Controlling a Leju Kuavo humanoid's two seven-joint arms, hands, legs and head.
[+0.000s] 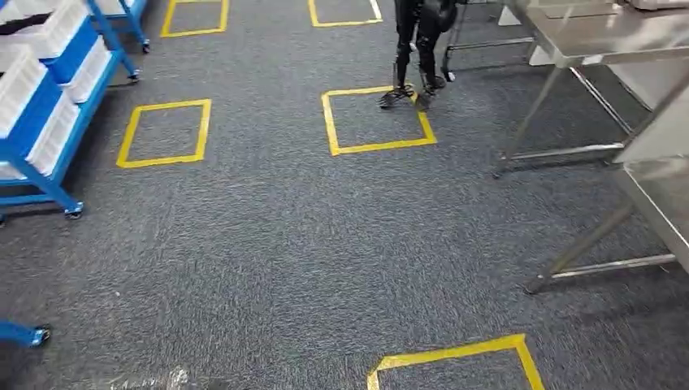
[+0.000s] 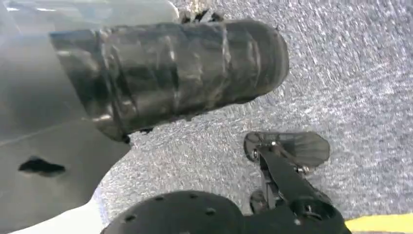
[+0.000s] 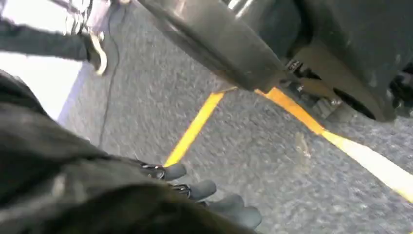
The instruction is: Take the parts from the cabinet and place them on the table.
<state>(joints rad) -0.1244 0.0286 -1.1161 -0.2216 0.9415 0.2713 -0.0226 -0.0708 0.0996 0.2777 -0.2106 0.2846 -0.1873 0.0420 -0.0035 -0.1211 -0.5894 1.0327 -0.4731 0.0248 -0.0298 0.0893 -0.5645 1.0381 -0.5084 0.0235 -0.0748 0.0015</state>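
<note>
Two steel desks (image 1: 605,36) sit off to the right in the head view, one further back and another (image 1: 662,203) closer along the right edge, both on thin metal legs. Over on the left there's a blue cabinet (image 1: 45,122) on wheels, stacked with white bins (image 1: 20,81), which is where the parts would be, though I can't make out any actual parts from here. Grey carpet (image 1: 268,244) between them is marked with yellow tape squares (image 1: 375,118). At the far end, a robot's black mechanical legs stand right at the corner of one square.

Left hand (image 2: 170,73) shows in its wrist view as a dark ribbed cover hanging over the carpet; the fingers are hidden behind it, so can't tell if they're open or closed. Nothing visibly held there.

Right hand (image 3: 204,195) shows in its own wrist view, blurry, with dark fingers (image 3: 204,187) poking out side by side over the carpet near a yellow tape line (image 3: 195,126). They look loosely extended with nothing in them.
</note>
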